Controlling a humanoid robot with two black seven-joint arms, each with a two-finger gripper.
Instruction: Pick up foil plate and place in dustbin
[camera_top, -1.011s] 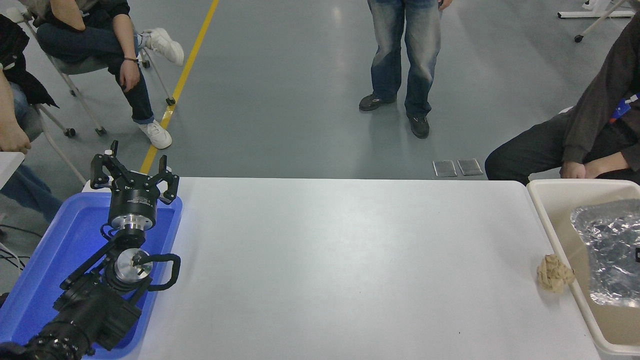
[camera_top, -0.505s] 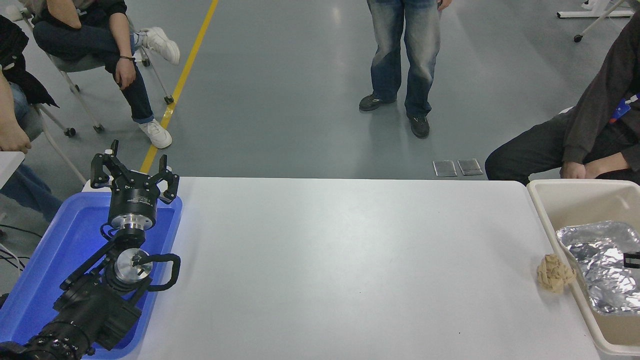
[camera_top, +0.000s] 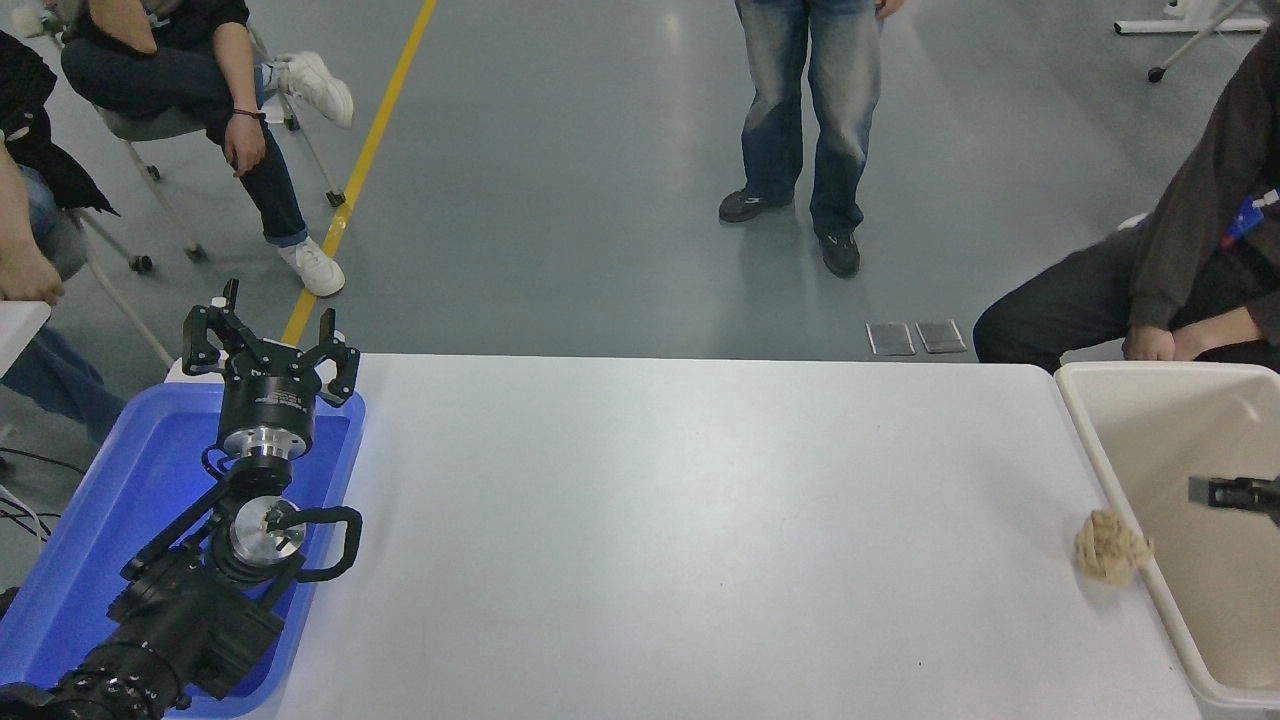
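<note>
The dustbin (camera_top: 1105, 455) is a large cream bin at the table's right end, and the part of its inside that I see is bare. The foil plate is out of view. A small black part of my right gripper (camera_top: 1232, 493) reaches in from the right edge over the bin. Too little of it shows to tell whether it is open or shut. My left arm is parked at the lower left, with its gripper (camera_top: 270, 325) open and empty over the far end of a blue tray.
A tan crumpled paper ball (camera_top: 1110, 547) lies on the white table (camera_top: 680, 520) just left of the bin's wall. The blue tray (camera_top: 120, 500) sits at the left edge. People sit and stand beyond the far side.
The foil plate, seen in the bin at the right edge before, sank lower and is now gone from view. The black part of my right gripper now shows over the bin.
</note>
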